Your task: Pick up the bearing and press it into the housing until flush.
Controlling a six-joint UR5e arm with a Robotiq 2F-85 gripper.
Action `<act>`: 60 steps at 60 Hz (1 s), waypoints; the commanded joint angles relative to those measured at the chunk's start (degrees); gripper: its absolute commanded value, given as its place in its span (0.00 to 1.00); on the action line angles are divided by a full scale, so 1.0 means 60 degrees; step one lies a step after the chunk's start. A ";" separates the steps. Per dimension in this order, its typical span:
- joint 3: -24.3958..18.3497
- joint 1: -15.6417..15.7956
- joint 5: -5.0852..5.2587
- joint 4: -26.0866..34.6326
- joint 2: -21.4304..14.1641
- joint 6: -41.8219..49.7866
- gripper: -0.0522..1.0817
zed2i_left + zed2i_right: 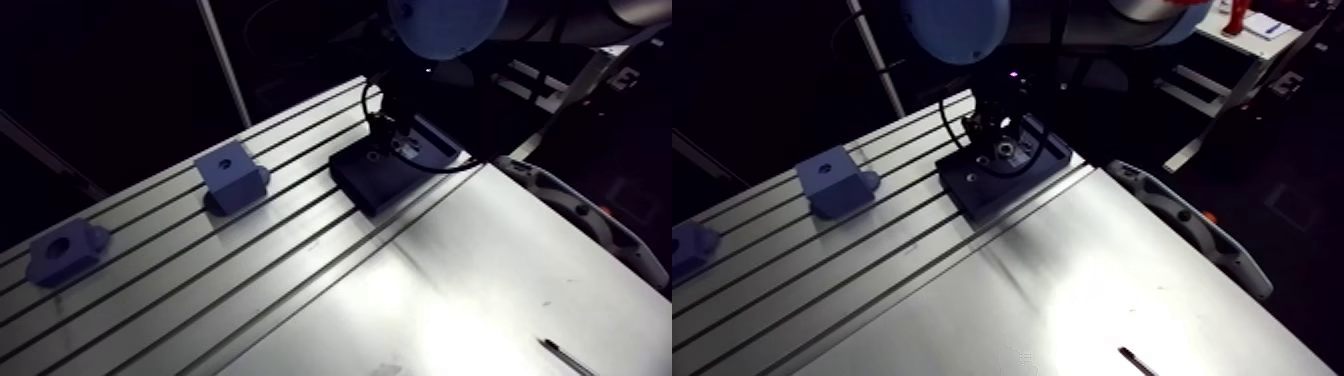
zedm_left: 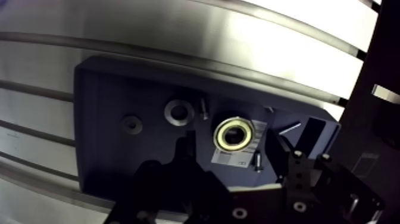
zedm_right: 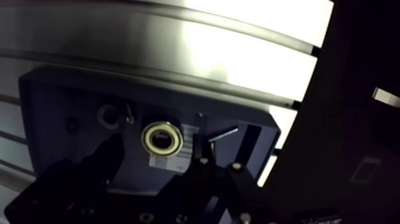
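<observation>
Arm view: camera high on the upper link, looking obliquely down along the slotted tabletop (image 1: 480,290) at middle range, its two eyes slightly offset. Wrist view: close over the dark tray (image 2: 119,89), facing down past the gripper (image 2: 233,143). Shared ground: that tray and the tabletop slots beside it.

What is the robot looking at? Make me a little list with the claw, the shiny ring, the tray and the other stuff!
tray: dark, lying flat on the table
bearing: the shiny ring, lying flat in the tray on a white label
claw: open, above the tray, straddling the bearing without gripping it
washer: in the tray, beside the bearing
screw: next to the washer
blue block: on the table near the tray, with a hole on top
second blue block: farther along the table, with a hole too
picked up yet: no
</observation>
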 commanded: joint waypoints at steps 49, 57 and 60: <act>-0.0060 -0.0002 0.0013 0.0001 0.0099 0.0008 0.42; -0.0060 -0.0002 0.0013 0.0001 0.0099 0.0008 0.44; -0.0045 -0.0014 0.0013 0.0001 0.0099 0.0008 0.44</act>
